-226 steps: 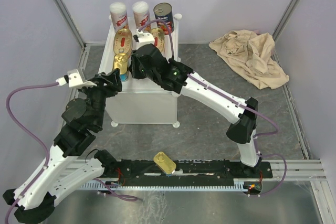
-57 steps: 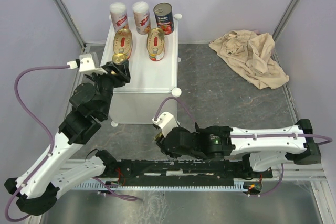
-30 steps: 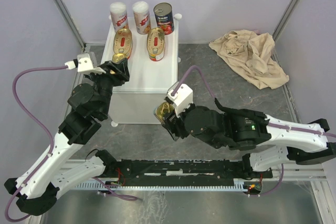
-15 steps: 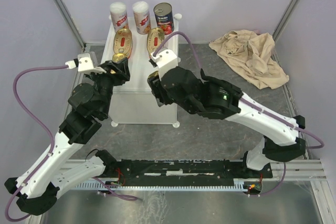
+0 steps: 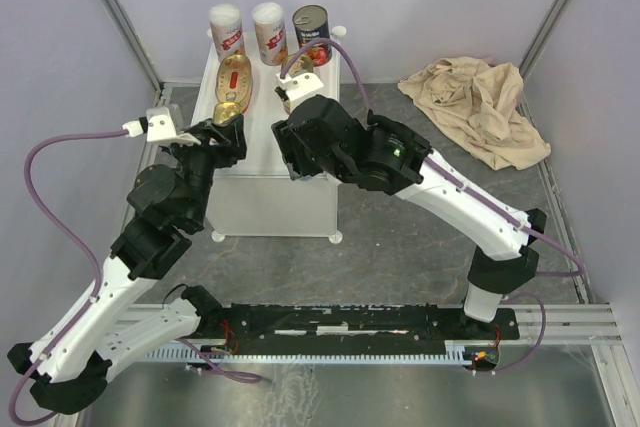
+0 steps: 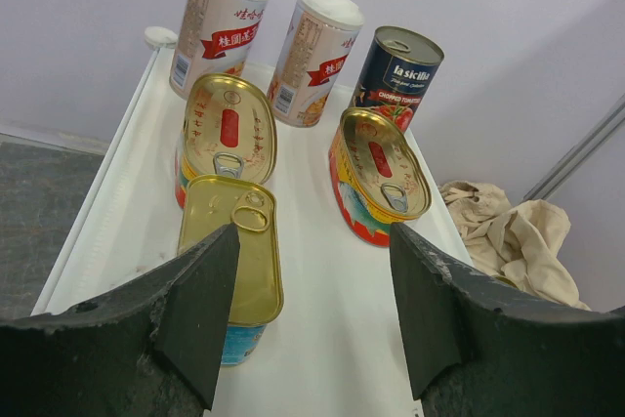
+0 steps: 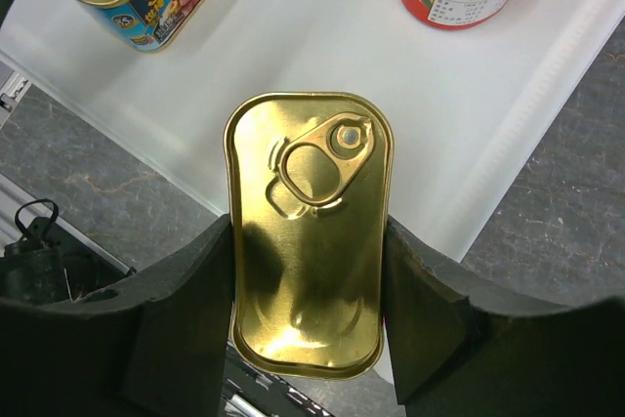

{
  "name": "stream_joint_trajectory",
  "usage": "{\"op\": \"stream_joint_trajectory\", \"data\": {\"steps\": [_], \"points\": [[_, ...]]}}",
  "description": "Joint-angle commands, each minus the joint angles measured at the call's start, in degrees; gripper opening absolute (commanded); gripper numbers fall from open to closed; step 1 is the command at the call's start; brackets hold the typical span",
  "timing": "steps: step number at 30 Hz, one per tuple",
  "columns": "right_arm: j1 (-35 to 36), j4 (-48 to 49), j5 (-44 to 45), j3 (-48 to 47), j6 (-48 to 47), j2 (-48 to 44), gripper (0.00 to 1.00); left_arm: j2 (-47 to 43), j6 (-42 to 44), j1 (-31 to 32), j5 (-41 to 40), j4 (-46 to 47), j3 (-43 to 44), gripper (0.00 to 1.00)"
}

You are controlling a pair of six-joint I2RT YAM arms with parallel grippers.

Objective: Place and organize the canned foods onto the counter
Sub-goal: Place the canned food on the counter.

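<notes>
The white counter (image 5: 268,205) carries two white-and-red cylinders (image 5: 227,31) (image 5: 269,32) and a dark can (image 5: 311,29) at the back. One red-yellow oblong tin (image 5: 234,77) and a gold rectangular tin (image 5: 228,107) lie in front of them. The left wrist view shows the second oblong tin (image 6: 379,168) beside that gold tin (image 6: 231,261). My left gripper (image 6: 312,310) is open and empty over the counter's front left. My right gripper (image 7: 308,271) is shut on a second gold tin (image 7: 308,231), held above the counter top's (image 7: 322,46) front edge.
A beige cloth (image 5: 478,107) lies crumpled on the grey floor at the right. The right arm (image 5: 430,172) reaches over the counter's right side. A black rail (image 5: 340,322) runs along the near edge. Metal frame posts stand at the back corners.
My right arm has lifted the gold tin from low near the rail up and back over the counter's front. My left arm has stayed almost still.
</notes>
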State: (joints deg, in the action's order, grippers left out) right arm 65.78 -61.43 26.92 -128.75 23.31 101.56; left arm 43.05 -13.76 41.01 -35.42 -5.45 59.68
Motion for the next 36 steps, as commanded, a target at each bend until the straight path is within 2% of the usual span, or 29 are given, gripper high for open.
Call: {"op": "stream_joint_trajectory", "data": {"steps": [1, 11, 19, 21, 36], "points": [[-1.94, 0.87, -1.68, -3.65, 1.62, 0.87, 0.49, -0.29, 2.24, 0.07, 0.96, 3.46, -0.36, 0.7], [-4.08, 2.46, -2.8, -3.43, 2.88, 4.19, 0.56, 0.44, 2.25, 0.12, 1.4, 4.38, -1.29, 0.7], [-4.2, 7.02, -1.32, 1.43, 2.28, 1.33, 0.89, 1.64, 2.18, 0.07, 1.59, 4.7, -1.11, 0.7], [-4.2, 7.4, -0.98, 1.75, 1.9, 0.58, 0.94, 2.0, 2.03, 0.12, 1.67, 4.74, -0.96, 0.7], [-4.17, 12.11, -2.1, 8.26, -0.24, -8.77, 0.94, 3.96, 0.89, 0.13, 0.85, 4.84, 0.66, 0.7]]}}
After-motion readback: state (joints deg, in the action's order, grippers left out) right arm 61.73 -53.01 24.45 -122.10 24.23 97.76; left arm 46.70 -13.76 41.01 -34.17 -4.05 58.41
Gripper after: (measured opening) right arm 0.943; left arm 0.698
